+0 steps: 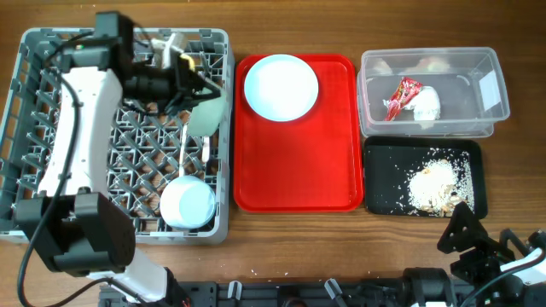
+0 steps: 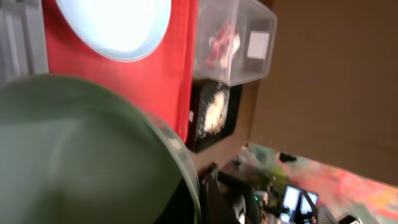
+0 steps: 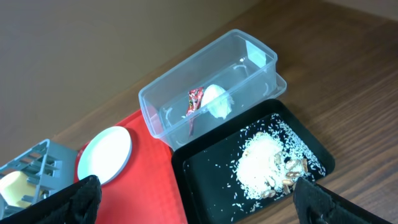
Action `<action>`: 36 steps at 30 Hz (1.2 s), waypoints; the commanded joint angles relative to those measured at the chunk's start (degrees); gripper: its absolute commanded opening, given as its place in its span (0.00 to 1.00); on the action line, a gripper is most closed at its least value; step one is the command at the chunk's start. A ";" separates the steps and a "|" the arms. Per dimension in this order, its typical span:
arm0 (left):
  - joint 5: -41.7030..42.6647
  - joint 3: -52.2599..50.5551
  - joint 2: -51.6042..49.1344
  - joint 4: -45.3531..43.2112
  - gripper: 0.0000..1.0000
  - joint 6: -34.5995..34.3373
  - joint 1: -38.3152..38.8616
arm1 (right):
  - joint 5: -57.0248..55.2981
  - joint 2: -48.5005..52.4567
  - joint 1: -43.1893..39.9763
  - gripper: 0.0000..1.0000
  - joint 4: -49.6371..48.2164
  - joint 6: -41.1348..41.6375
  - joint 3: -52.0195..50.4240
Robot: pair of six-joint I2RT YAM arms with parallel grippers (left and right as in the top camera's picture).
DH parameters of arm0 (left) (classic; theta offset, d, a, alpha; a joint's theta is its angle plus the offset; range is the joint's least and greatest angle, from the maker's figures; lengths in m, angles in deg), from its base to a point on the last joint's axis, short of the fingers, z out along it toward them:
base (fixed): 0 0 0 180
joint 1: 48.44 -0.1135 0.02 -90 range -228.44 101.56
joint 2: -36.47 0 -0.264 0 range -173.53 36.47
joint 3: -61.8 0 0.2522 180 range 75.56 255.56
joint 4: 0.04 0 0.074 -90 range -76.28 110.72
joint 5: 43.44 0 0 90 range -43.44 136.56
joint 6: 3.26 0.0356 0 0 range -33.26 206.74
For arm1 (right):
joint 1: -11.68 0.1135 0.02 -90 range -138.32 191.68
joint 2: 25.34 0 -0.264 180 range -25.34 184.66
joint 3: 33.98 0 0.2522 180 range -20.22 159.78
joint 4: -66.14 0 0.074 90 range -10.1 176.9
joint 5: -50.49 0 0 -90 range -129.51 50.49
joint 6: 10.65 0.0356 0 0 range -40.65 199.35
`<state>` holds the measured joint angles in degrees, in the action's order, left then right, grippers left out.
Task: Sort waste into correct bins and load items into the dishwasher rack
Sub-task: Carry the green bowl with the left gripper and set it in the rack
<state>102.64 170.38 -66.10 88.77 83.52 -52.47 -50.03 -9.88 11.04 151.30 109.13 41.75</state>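
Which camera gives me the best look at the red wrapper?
Overhead: the red wrapper lies sharp and unobstructed in the clear tub beside the napkin. Right wrist shows it smaller; left wrist only a blur.

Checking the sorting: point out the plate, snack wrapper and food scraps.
plate (image 1: 281, 87), overhead view, centre of its face.
snack wrapper (image 1: 401, 96), overhead view, middle of its red body.
food scraps (image 1: 433, 182), overhead view, thickest part of pile.

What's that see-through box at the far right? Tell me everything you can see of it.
The clear plastic tub stands upright and lidless on the wooden table, rectangular with rounded corners. A white label sits on one short wall. Inside lie a red snack wrapper and a crumpled white napkin, side by side. It sits right of the red serving tray, close against the black tray of food scraps.
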 commanded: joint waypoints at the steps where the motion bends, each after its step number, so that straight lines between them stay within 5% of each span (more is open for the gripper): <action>1: 4.61 -0.11 -0.37 3.43 0.04 9.70 -3.58 | -0.57 -0.26 -0.20 1.00 -0.11 0.39 -0.22; 13: 8.70 -2.95 -0.44 3.56 0.04 15.02 -4.70 | -0.55 -0.26 -0.20 1.00 -0.13 0.39 -0.22; 18: 14.01 -13.77 -1.55 -6.38 0.04 13.57 -5.25 | -0.55 -0.26 -0.20 1.00 -0.11 0.42 -0.22; 31: 9.05 -15.13 -6.23 -8.46 0.06 12.90 -11.82 | -0.55 -0.26 -0.20 1.00 -0.11 0.39 -0.22; 36: 8.48 -15.13 -6.23 -8.44 0.15 12.87 -13.44 | -0.55 -0.26 -0.20 1.00 -0.11 0.39 -0.22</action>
<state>115.60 155.70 -70.90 80.29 96.30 -64.45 -50.03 -9.88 11.04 151.30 109.13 41.75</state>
